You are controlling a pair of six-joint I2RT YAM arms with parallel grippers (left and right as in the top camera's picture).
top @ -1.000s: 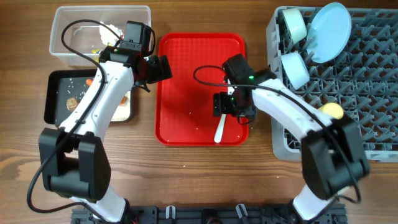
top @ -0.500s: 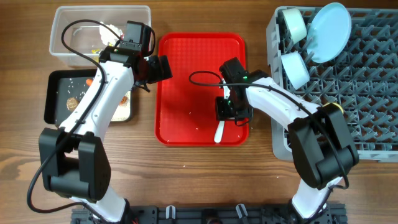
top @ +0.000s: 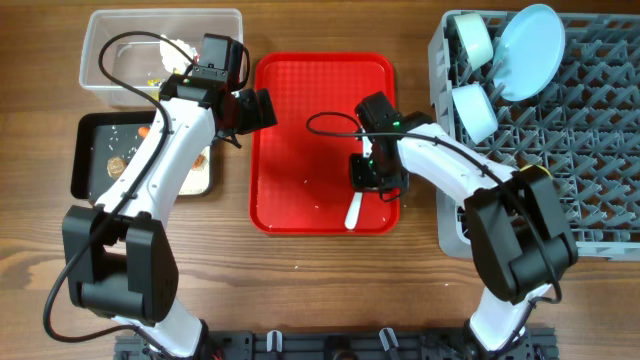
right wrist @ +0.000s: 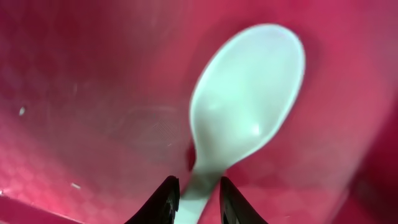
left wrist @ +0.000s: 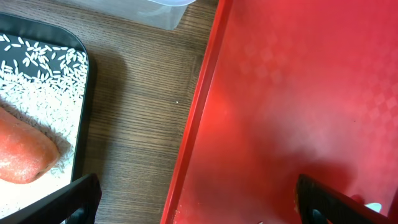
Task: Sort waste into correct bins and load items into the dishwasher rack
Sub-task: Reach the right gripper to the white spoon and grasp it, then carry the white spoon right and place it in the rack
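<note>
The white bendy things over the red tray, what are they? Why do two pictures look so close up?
They are two robot arms, seen from a camera above the table. Each has a two-finger gripper with its own little camera; those make the close-ups. The left gripper is open and empty over the red tray; its camera also sees a carrot and rice in the black tray. The right gripper has a finger each side of a white spoon, at its handle; I cannot tell if it squeezes. The grey rack holds a plate and two bowls.
</note>
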